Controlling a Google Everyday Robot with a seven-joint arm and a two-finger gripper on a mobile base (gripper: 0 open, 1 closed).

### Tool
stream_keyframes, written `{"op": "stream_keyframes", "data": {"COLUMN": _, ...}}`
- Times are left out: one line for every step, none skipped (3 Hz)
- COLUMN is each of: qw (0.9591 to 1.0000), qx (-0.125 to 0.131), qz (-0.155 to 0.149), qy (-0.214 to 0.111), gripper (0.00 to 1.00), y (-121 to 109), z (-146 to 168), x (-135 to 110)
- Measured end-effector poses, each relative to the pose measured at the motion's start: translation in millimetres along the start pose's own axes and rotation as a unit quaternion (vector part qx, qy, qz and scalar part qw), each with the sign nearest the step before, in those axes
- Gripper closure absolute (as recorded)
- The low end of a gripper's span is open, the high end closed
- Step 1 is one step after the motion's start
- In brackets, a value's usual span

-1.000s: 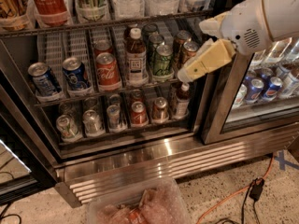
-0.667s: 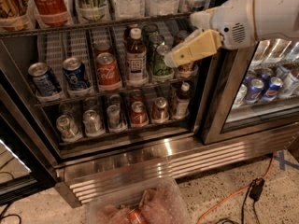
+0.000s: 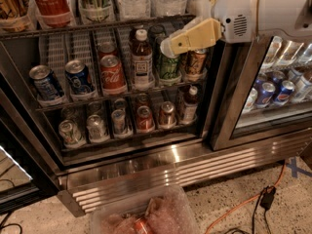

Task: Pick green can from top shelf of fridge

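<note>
Blunt cream tool [image 3: 168, 46] before wire-racked fridge [image 3: 146, 177]

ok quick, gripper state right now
gripper: open; it sits in front of the fridge, just under the top shelf.

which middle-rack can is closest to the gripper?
The short green white-labelled can, right of the bottle: the gripper hangs at its top. The other cans sit farther off.

Middle rack [image 3: 92, 99]: 2 blue cans [image 3: 45, 83] [image 3: 79, 76], 1 white-capped bottle [image 3: 141, 58], 1 claw [image 3: 168, 47] there
</note>
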State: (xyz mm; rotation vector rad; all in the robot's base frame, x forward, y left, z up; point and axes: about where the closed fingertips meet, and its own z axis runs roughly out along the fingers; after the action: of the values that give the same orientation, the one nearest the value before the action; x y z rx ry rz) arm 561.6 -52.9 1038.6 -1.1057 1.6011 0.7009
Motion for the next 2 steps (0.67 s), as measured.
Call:
{"op": "stream_keyframes", "data": {"qw": 0.9997, "qx": -0.002, "qz": 0.000, "qy": -0.025, "gripper": 0.00, "y": 6.5, "z": 9.5, "x": -7.6}}
{"op": "stream_keyframes", "data": {"qw": 0.9984, "qx": -0.008, "qz": -0.007, "qy": -0.056, "gripper": 0.00, "y": 18.1, "z": 27.1, "x": -20.3}}
